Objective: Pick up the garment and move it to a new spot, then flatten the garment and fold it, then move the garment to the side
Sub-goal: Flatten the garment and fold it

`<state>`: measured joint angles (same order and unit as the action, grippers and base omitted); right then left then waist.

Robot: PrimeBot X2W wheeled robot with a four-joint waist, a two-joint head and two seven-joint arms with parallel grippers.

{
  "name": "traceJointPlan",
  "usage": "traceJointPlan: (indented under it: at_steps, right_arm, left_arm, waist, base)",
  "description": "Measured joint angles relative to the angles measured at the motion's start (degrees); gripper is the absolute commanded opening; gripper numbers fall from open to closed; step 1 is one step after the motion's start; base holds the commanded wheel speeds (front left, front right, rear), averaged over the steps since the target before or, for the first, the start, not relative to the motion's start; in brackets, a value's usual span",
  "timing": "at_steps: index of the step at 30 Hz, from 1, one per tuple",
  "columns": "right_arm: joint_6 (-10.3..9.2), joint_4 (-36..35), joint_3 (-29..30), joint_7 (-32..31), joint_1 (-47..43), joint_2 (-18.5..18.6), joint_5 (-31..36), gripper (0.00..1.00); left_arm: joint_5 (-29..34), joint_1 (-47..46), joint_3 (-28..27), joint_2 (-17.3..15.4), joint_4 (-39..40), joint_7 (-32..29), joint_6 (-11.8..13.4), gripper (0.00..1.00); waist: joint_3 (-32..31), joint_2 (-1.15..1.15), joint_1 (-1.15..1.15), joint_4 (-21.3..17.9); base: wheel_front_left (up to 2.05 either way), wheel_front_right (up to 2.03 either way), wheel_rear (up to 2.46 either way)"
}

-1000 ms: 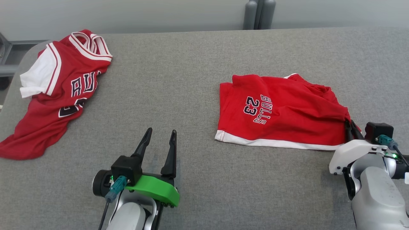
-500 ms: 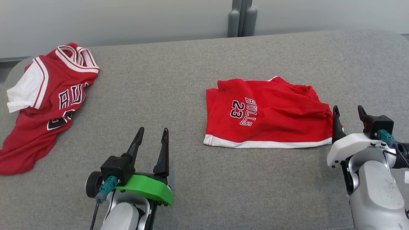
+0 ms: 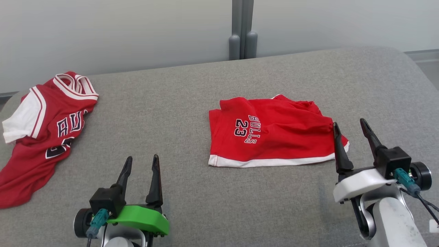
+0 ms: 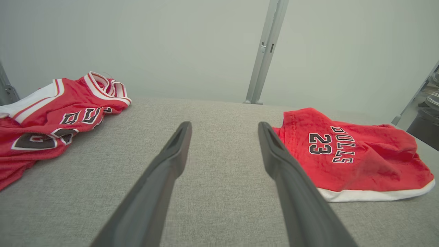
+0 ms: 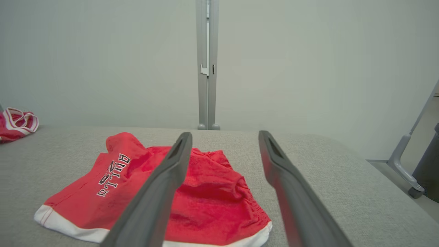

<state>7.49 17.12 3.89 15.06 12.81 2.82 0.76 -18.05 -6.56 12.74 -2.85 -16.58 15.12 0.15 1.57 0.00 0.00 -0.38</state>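
The right pincer (image 3: 348, 122) sits at the lower right of the head view with its two long dark fingers spread apart and nothing between them. Its inner finger crosses the right edge of the garment in that view; whether it touches the cloth cannot be told. In the right wrist view the same fingers rise wide apart, the left one passing in front of the middle of the garment.

The left pincer (image 3: 142, 157) is at the lower left on a green mount, fingers also apart and empty, pointing up over bare table. It stands well apart from both pieces of clothing.

The garment, a pair of red shorts (image 3: 274, 137), lies folded on the table a little right of centre. It has a white hem along its near edge and dark lettering reading "BULLS 23", turned sideways. Its right end is bunched and wrinkled.

The table (image 3: 192, 89) is covered in grey woven fabric and has rounded corners.

At the far left lies a red jersey (image 3: 44, 137) with white trim and a white sleeve, rumpled and spread open, well apart from the shorts.

Behind the table is a plain pale wall (image 3: 120, 34) with a grey upright post (image 3: 241, 34) at its middle.
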Motion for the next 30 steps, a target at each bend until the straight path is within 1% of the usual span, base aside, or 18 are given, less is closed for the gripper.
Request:
traceJointPlan:
  at_steps: [1, 3, 9, 14, 17, 30]
  right_arm:
    - [0.00, -2.78, -1.03, 0.00, -2.27, -0.01, -0.82, 1.00]
    - [0.00, -5.20, -1.66, 0.00, -4.35, -0.01, -1.51, 1.00]
    - [0.00, -9.53, -2.87, 0.00, -8.86, 0.00, -2.79, 1.00]
    - [0.00, -10.60, -2.93, 0.00, -11.85, -0.01, -4.32, 1.00]
    - [0.00, -10.66, -2.91, 0.00, -12.82, -0.01, -4.72, 1.00]
    - [0.00, -11.03, -3.38, 0.00, -13.67, -0.01, -6.16, 1.00]
  left_arm:
    - [0.36, 1.33, -0.76, 0.00, 0.79, 0.00, 0.22, 1.00]
    - [0.66, 2.59, -1.41, 0.00, 1.72, 0.00, 0.32, 1.00]
    - [1.94, 5.55, -2.57, 0.01, 3.75, 0.00, 0.71, 1.00]
    - [3.57, 6.69, -3.01, 0.00, 3.78, 0.00, 0.85, 1.00]
    - [3.93, 7.05, -3.18, 0.00, 3.54, 0.00, 0.47, 1.00]
    - [3.99, 7.60, -3.35, 0.01, 2.74, 0.00, -0.38, 1.00]
  waist:
    - [-0.70, 0.00, 0.00, -0.09]
    - [-1.27, 0.00, 0.00, -0.08]
    - [-2.15, 0.00, 0.00, 0.66]
    - [-2.83, 0.00, 0.00, 1.69]
    - [-3.19, 0.00, 0.00, 2.03]
    - [-4.04, 0.00, 0.00, 2.25]
  base:
    - [0.00, 0.00, 0.00]
    - [0.00, 0.00, 0.00]
    - [0.00, 0.00, 0.00]
    - [0.00, 0.00, 0.00]
    - [0.00, 0.00, 0.00]
    - [0.00, 0.00, 0.00]
